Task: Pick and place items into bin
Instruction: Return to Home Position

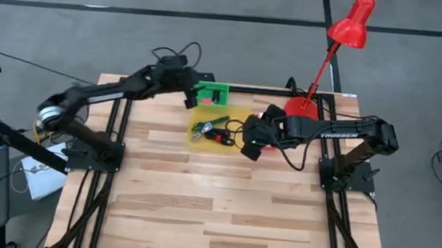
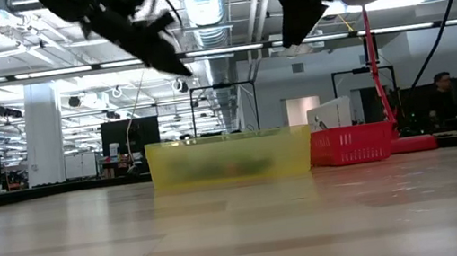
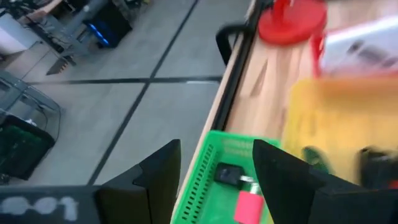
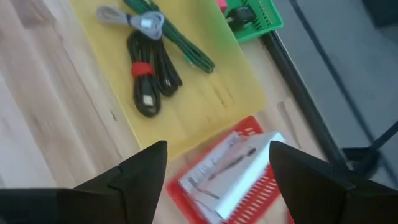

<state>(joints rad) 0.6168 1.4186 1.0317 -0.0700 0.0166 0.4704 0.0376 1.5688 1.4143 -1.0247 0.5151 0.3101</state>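
The left gripper [image 3: 217, 144] hangs above the green slotted plastic bin [image 3: 208, 180] at the bench's far edge. Its fingers are partly spread and empty. A small black adapter [image 3: 227, 173] and a pink adapter [image 3: 249, 205] lie inside the bin. The right gripper [image 4: 218, 144], fingers likewise apart and empty, hovers over the translucent yellow bin [image 4: 205, 93]. That bin holds a coiled black cable [image 4: 146, 78] and a green cable [image 4: 186, 46].

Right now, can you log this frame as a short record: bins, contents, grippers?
green bin: black adapter, pink adapter
yellow bin: black cable, green cable, grey-white cable
red bin: white packages
left gripper: jaws open, empty, above green bin
right gripper: jaws open, empty, raised by yellow bin's corner
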